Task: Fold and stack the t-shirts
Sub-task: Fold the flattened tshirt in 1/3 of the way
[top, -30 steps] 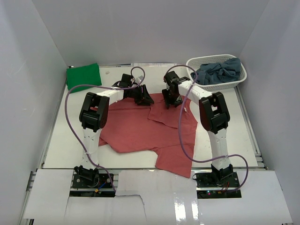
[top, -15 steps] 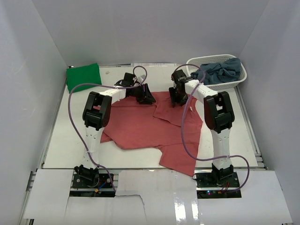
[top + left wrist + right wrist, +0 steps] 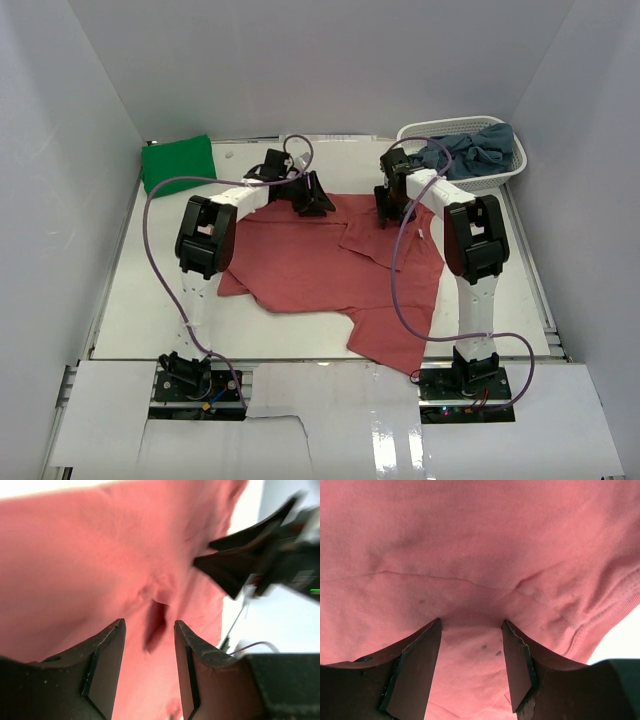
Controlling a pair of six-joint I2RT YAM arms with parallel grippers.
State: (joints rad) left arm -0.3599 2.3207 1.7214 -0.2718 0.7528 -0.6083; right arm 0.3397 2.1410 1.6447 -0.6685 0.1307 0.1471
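- My right claw has slid sideways, and the red shirt (image 3: 310, 270) has come along with it, shifting to my right.
- My left claw (image 3: 312, 197) hovers part open over the cloth near the shirt's far edge. The rest spreads back toward my bases.
- My right claw (image 3: 392, 207) rests part open on the cloth near the same edge, off to the right of the left claw.
- Green shirt (image 3: 178, 163) lies folded, well left of my left claw.
- Blue shirts (image 3: 465, 155) fill the basket (image 3: 480, 183) just right of my right claw.
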